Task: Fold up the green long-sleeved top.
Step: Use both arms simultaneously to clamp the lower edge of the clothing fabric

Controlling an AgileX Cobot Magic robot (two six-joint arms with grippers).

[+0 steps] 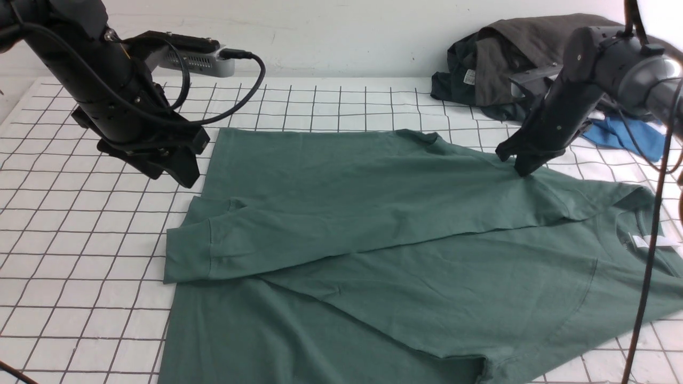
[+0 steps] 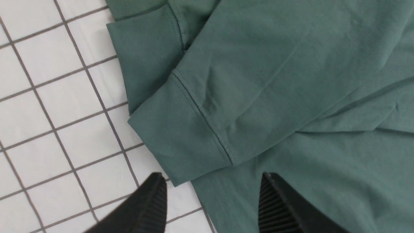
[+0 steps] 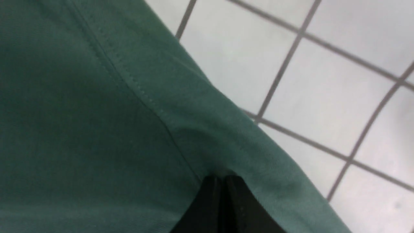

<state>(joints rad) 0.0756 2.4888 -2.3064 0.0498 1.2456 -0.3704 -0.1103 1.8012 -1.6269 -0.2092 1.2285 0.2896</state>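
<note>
**Green top** (image 1: 373,176) — soft, matte knit in a muted dark green, laid flat on the counter (image 1: 64,240), which is white and ruled with a dark grid.
- The long axis is set across the front view, with the neck toward the robot's right and the hem toward its left.
- A white label (image 1: 648,241) is seen inside the neck opening.
- One long sleeve (image 1: 347,229) is folded over the body and runs from the far right shoulder toward the left.
- Its cuff (image 2: 181,136) ends at the garment's left edge, and a stitched seam marks where cuff meets sleeve.
- A second cuff (image 2: 145,48) is partly covered by that sleeve.

**Left jaws:** These are held wide apart above the top's left edge, near the cuff. Nothing is held between the ribbed black pads (image 2: 152,207).

**Right jaws:** These are pressed together at the far shoulder seam, with a small ridge of cloth pinched at the tips.

**Also on the counter**, at its far right and apart from the top — a crumpled heap of dark clothes (image 1: 512,58), with a blue garment (image 1: 613,136) just beside it.
</note>
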